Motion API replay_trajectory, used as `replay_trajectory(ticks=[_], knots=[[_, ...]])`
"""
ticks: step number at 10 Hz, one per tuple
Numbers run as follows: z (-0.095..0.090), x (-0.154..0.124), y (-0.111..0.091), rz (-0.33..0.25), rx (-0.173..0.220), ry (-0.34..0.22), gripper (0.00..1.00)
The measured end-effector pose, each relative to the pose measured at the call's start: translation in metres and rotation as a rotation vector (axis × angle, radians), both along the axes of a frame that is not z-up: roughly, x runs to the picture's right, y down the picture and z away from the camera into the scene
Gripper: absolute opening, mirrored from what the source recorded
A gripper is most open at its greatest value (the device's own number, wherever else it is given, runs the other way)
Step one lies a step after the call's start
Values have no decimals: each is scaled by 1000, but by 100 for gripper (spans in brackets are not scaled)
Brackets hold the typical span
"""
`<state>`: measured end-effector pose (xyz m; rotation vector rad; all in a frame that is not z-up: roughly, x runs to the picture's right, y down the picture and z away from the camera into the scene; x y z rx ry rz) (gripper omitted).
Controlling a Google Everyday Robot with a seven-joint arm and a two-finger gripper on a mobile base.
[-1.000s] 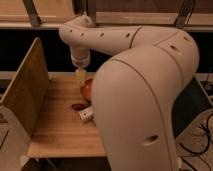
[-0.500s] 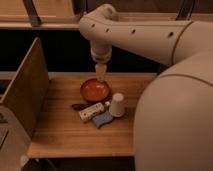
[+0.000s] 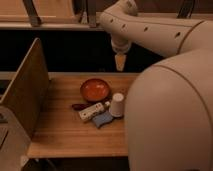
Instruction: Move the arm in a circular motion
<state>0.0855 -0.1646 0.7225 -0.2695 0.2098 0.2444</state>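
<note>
Arm (image 3: 165, 35) reaching across top, elbow hiding right side of table (image 3: 65, 135); gripper (image 3: 120, 67) hanging apart, beyond red bowl (image 3: 95, 90), fingers (image 3: 119, 60) appearing pressed together, gripping nothing.

Pretty dim, warm light here. Wooden table (image 3: 65, 137) with an upright wood panel (image 3: 25, 92) on its left edge, dark gap behind, pale ledge (image 3: 55, 25) up top. The claw (image 3: 120, 61) hangs over the table's back edge.
</note>
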Motion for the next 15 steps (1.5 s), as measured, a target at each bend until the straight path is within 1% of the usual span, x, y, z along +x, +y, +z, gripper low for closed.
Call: replay_trajectory(ticks=[1,2,3,4,5,6,8,9,10,11,12,13,15], knots=[[13,-18,-1,-16,-9,-26,80],[20,-37,1,-34,-21,-56,80],[26,-66,9,-57,-46,-108,80],[27,-88,17,-75,-69,-153,80],[24,-106,26,-94,-89,-191,80],[15,-129,38,-127,-113,-245,80],[-6,-156,60,-173,-146,-318,80],[-17,-162,71,-190,-158,-341,80],[-28,-162,81,-205,-167,-353,80],[-38,-156,90,-220,-172,-351,80],[-45,-146,94,-229,-171,-336,80],[-53,-130,96,-227,-165,-309,80],[-69,-88,92,-200,-133,-222,80]])
